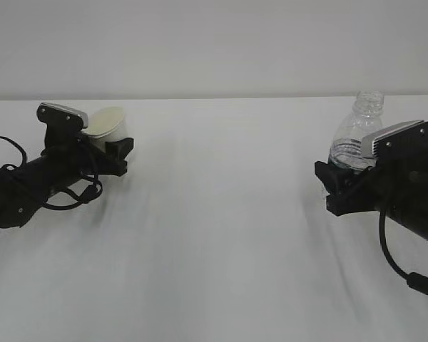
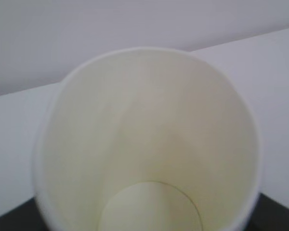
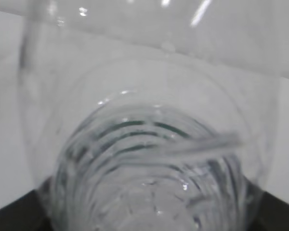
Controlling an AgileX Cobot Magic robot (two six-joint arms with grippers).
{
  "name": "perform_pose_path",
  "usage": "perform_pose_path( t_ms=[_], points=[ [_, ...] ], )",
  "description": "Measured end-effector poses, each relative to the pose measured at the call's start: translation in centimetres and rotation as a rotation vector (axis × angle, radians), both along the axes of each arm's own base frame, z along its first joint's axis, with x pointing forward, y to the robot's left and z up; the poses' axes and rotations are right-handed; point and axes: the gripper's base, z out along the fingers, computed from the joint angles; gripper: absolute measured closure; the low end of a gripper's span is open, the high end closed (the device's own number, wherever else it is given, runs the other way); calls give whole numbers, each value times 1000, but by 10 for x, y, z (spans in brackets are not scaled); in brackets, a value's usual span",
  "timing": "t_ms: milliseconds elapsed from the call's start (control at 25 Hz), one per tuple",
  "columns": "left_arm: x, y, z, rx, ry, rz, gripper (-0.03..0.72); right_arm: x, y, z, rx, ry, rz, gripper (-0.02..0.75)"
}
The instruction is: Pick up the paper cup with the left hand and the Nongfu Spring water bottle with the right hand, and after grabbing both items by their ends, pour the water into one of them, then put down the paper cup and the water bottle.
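Paper cup: the paper cup (image 1: 108,125) sits in the left hand (image 1: 110,146) on the left side of the bench (image 1: 221,235), tilted, with its mouth turned up and to the left. In the left wrist view the cup (image 2: 149,144) fills the frame, and the pale inside looks dry and empty as far as I can see.
Left jaws: they stand around the lower part of the cup, moderately open. If they press it firmly or only stand beside it, I cannot tell, because the cup hides the contact.
Bottle: the Nongfu Spring water bottle (image 1: 355,139) stands nearly upright in the right hand (image 1: 346,187) on the right side, its open neck pointing up. The right wrist view looks along the ribbed wall of the bottle (image 3: 149,163).
Right jaws: they are closed on the lower body of the bottle, at about the width of the bottle.
Water: I cannot make out its level through the blurred plastic.
Distance: cup and bottle are well apart, each on its own side.
Progress: both things are reached, the bottle is gripped and the cup grip is not clear; this looks like the start.
Left to do: bring them together, pour the water, then set both down.
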Motion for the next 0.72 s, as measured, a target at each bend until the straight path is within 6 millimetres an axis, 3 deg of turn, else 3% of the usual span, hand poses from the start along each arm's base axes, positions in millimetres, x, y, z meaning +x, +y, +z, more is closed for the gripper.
perform_pose_path(
  t_ms=[200,720],
  points=[
    [-6,-6,15,5,-3,-87,238,0,0,0,-2,1,-2,248],
    [-63,-15,40,-6,29,-302,238,-2,-1,8,-23,12,-2,248]
  ],
)
